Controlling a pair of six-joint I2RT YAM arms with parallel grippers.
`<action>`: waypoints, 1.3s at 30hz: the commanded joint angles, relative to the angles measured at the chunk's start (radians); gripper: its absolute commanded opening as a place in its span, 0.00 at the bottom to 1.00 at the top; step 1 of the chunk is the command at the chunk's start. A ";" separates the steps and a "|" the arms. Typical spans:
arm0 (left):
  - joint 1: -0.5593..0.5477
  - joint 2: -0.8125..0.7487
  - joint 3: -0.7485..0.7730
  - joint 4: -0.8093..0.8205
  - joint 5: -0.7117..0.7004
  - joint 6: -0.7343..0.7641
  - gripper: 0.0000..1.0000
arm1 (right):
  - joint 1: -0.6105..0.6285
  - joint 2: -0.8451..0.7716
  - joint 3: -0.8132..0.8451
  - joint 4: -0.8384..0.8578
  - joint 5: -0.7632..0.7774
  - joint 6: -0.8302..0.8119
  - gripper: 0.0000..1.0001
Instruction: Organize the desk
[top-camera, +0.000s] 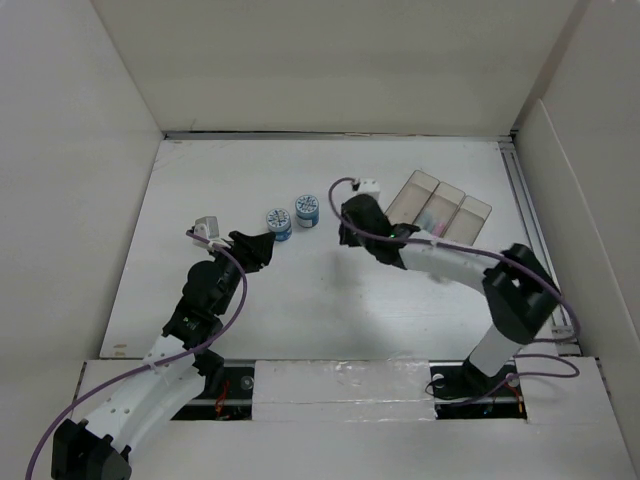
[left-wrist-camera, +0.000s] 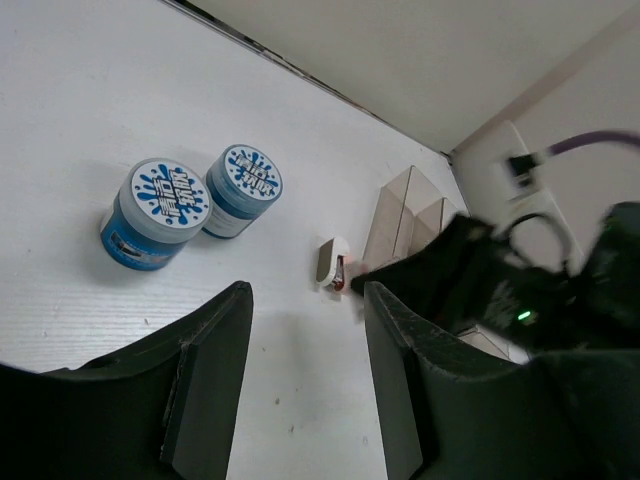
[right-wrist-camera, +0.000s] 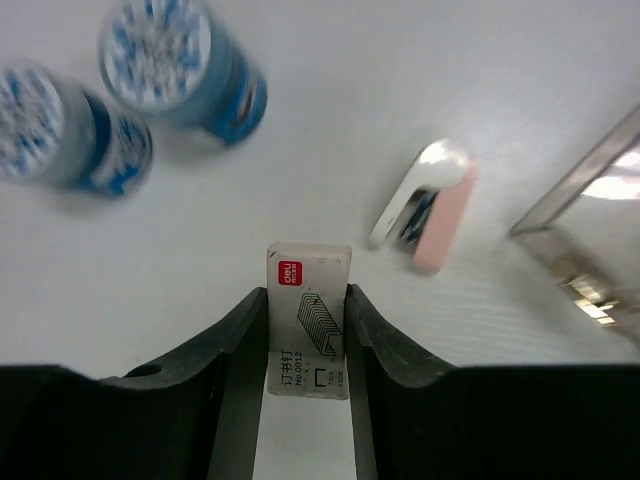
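Note:
On the white desk (top-camera: 300, 300), my right gripper (right-wrist-camera: 306, 296) is shut on a small white staple box (right-wrist-camera: 308, 320) with a red logo; both fingers press its long sides. In the top view the right gripper (top-camera: 350, 216) hides the box. A small pink and white stapler (right-wrist-camera: 425, 205) lies just beyond it on the right, also seen from the left wrist as the stapler (left-wrist-camera: 332, 262). My left gripper (left-wrist-camera: 307, 300) is open over bare desk with nothing between its fingers. It sits left of centre, the left gripper (top-camera: 262, 248) pointing towards the jars.
Two blue jars with splash-pattern lids (top-camera: 278, 222) (top-camera: 307, 209) stand side by side between the arms. A clear three-compartment tray (top-camera: 440, 208) sits at the back right, near a metal rail (top-camera: 530, 230). White walls surround the desk.

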 joint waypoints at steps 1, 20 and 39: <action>-0.004 -0.002 0.044 0.042 0.016 0.010 0.44 | -0.124 -0.204 -0.037 0.138 0.001 0.033 0.19; -0.004 -0.004 0.044 0.040 0.024 0.011 0.44 | -0.468 -0.215 -0.143 0.174 -0.057 0.149 0.30; -0.004 0.004 0.045 0.045 0.034 0.011 0.44 | -0.131 -0.221 -0.146 0.158 0.072 0.073 0.24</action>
